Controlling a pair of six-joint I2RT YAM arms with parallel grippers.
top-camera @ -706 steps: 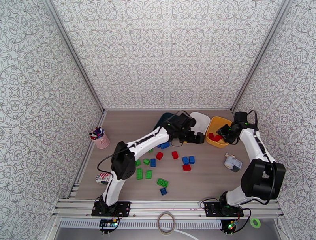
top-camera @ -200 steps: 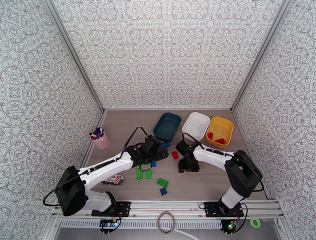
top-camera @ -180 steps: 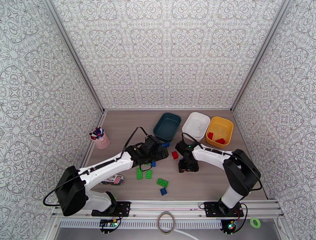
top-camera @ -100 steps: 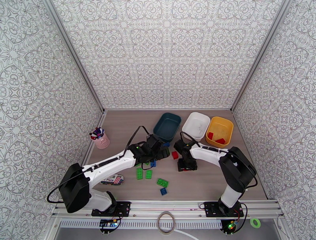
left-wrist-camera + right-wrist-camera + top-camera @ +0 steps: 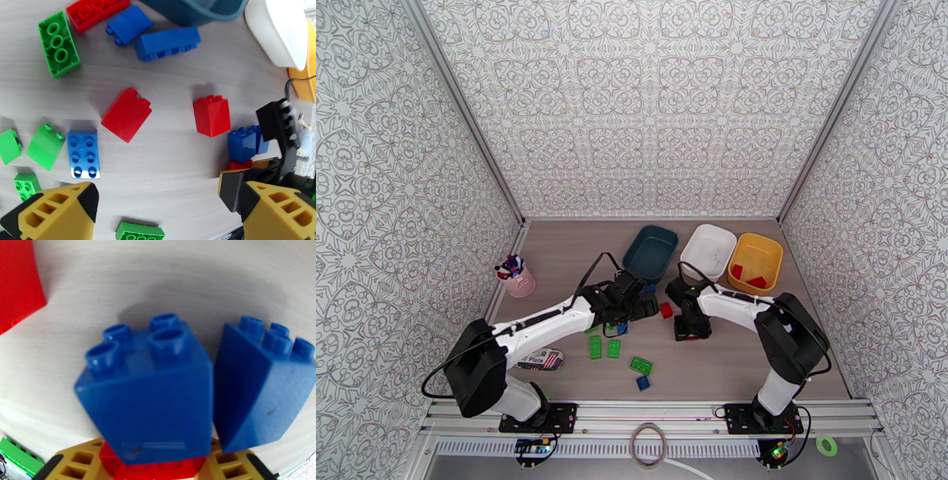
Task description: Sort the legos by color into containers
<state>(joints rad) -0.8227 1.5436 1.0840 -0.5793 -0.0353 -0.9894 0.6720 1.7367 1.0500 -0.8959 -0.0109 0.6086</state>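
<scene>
My left hand (image 5: pixel 162 195) hung over the counter (image 5: pixel 170 90), fingers (image 5: pixel 59 209) wide apart with nothing between them. Legos lay scattered ahead of it. A green oblong (image 5: pixel 59 49) lay upside down, hollow tubes up, its long axis running away from me. A blue oblong (image 5: pixel 83 154) lay flat with its studs up, pointing the same way. A second blue oblong (image 5: pixel 168 43) lay on its side across the view, just beside the teal bin (image 5: pixel 197 10). A red square (image 5: pixel 126 114) was tipped over, studs toward the far right. A second red square (image 5: pixel 212 115) sat near it, studs toward the bins.

My right hand (image 5: pixel 156 461) was down at the counter, with its two fingers pressed against either side of a red brick (image 5: pixel 130 463). A blue pair (image 5: pixel 150 390) stood touching each other just beyond it, studs pointing away from me. They hid most of the red brick, so I couldn't tell its long axis.

From above, the teal bin, white bin (image 5: pixel 709 251) and yellow bin (image 5: pixel 766 249) sat in a row at the far side. The yellow bin held a red pair (image 5: pixel 737 271). The pouch (image 5: pixel 539 360) by my left arm carried print that looked like "Place", and the arm cut off the rest. The pens in the pink cup (image 5: pixel 519 283) were too small to tell apart.
</scene>
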